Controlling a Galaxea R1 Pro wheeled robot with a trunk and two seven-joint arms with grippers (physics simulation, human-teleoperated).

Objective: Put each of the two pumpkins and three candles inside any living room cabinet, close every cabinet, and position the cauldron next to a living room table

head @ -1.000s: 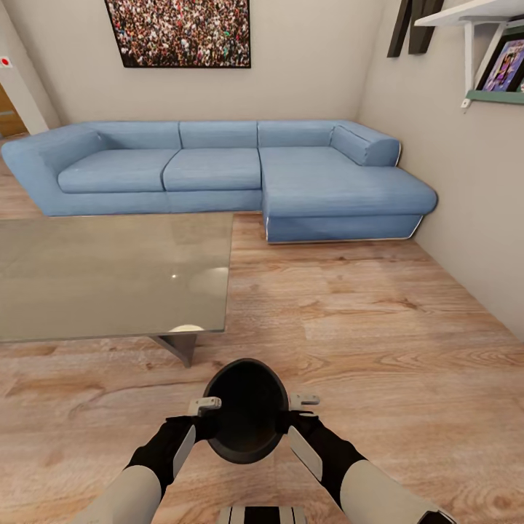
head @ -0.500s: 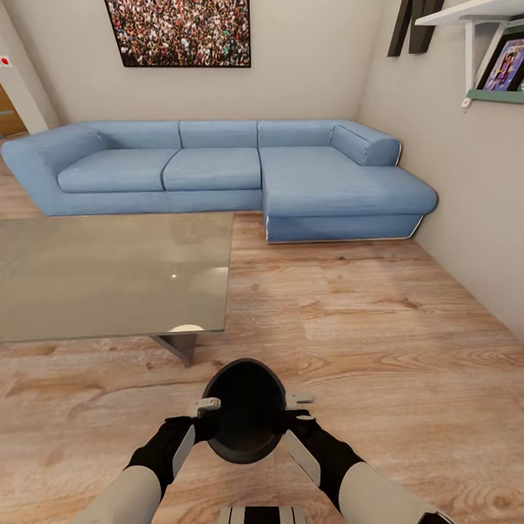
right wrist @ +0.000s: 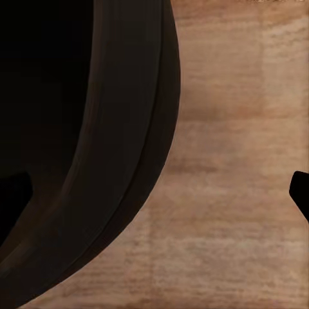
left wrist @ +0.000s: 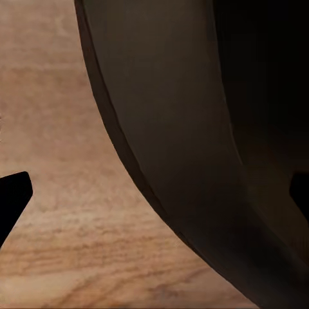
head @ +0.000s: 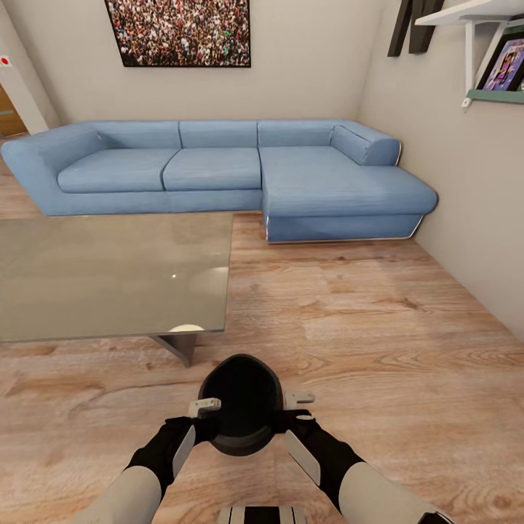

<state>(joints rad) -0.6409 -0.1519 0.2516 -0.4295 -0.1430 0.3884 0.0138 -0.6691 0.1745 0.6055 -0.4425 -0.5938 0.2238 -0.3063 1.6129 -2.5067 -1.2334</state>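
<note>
Right in front of you, low down between your two arms, is the cauldron (head: 242, 405), a round black pot with its wide mouth facing up at you. Your left gripper (head: 205, 416) is on the pot's left edge, and your right gripper (head: 298, 413) is on its right edge. In the left wrist view, one dark finger (left wrist: 13, 201) sits outside the pot wall over the wood floor (left wrist: 58, 193) and the other (left wrist: 300, 193) sits inside the dark bowl, so the rim is between them. The right wrist view shows the same thing on that side, with one finger (right wrist: 300, 192) outside over the floor (right wrist: 238, 161) and the pot wall (right wrist: 122, 161) between the fingers. So each gripper is wide open around the cauldron's rim. You cannot tell if the pot touches the floor or hangs just above it. A little farther off, on your left, stands the table (head: 109, 276) with its grey shiny glass top. The cauldron is near the table's close right corner but does not touch it. Past the table, a long blue sofa (head: 218, 175) sits against the back wall. Above the sofa hangs a big picture (head: 178, 33) of a crowd. High on the right wall is a white shelf (head: 484, 51).
</note>
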